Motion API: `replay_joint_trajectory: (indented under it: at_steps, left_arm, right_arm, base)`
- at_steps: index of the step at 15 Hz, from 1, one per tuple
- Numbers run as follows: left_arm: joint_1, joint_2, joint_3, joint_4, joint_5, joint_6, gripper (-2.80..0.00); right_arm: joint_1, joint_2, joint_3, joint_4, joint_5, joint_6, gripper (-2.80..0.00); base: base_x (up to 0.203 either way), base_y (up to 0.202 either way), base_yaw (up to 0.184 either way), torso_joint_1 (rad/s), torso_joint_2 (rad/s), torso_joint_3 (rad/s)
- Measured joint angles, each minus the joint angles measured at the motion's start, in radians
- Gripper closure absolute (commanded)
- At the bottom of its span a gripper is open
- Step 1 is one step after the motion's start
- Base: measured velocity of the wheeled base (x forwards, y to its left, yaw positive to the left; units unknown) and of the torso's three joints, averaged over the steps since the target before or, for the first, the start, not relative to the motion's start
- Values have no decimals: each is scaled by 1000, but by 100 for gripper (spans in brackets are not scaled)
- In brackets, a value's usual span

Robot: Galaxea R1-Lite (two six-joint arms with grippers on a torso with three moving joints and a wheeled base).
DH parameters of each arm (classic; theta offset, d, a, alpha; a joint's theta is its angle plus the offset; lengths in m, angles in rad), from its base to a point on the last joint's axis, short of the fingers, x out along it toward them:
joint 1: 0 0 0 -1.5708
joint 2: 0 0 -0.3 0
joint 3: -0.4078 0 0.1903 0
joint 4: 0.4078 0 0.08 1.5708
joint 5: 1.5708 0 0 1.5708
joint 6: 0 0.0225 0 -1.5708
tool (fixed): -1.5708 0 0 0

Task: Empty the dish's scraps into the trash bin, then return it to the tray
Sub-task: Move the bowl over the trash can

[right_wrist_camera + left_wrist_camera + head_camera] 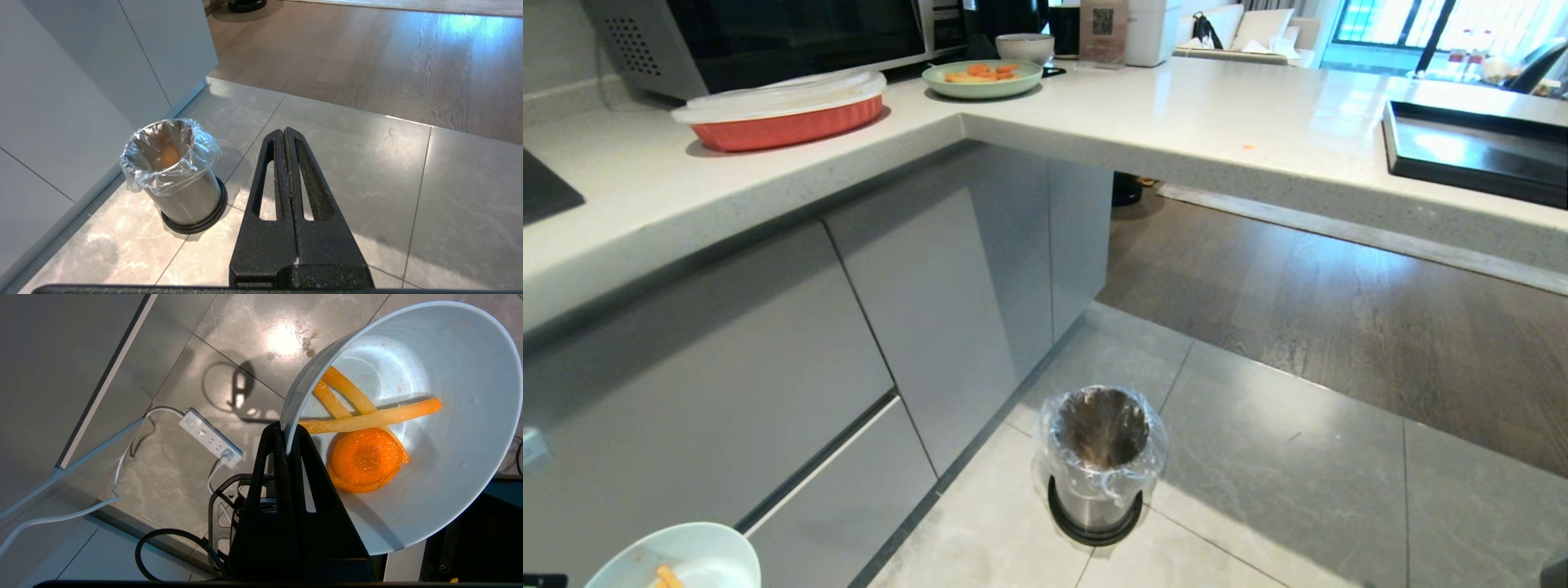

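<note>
Dish first: the small round pale-blue glossy bowl is held by the left gripper, whose two black fingers are pinched on the bowl's rim, one outside the wall and one inside. In the head view the bowl shows at the lower left corner, low in front of the grey cabinet fronts and well apart from the bin. It is tilted, its white-looking inside facing the wrist camera, and the scraps lie in it: stacked orange carrot rounds and three thin pale-yellow sticks crossing above them. Below the bowl, on the grey floor tiles, lies a white power strip with its white cable.

The right gripper hangs over the floor tiles with its black fingers pressed together and nothing between them; it stands beside the bin, not touching it.

Farther out, the small round shiny metal trash bin, lined with a crinkly clear plastic bag, stands upright on the tiles near the cabinet corner. Something orange seems to lie inside it, though that may be a reflection.

Farther still, on the pale stone counter, the large flat black rectangular tray sits at the right edge. At the far left are a red oval baking dish with a clear lid, a flat pale-green plate heaped with orange pieces, and a greyish-white bowl just behind it.
</note>
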Motion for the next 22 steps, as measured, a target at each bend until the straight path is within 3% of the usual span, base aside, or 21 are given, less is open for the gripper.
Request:
replay_joint_trajectory:
  at_steps: [18, 22]
  left_arm:
    - [50, -1, 7, -7, -1, -2, 0]
    - [51, -3, 4, -53, 0, -7, 0]
  right_arm:
    - [0, 0, 1, 0, 0, 0, 0]
    - [0, 0, 0, 0, 0, 0, 0]
  base:
    - [0, 0, 0, 0, 0, 0]
    - [0, 0, 0, 0, 0, 0]
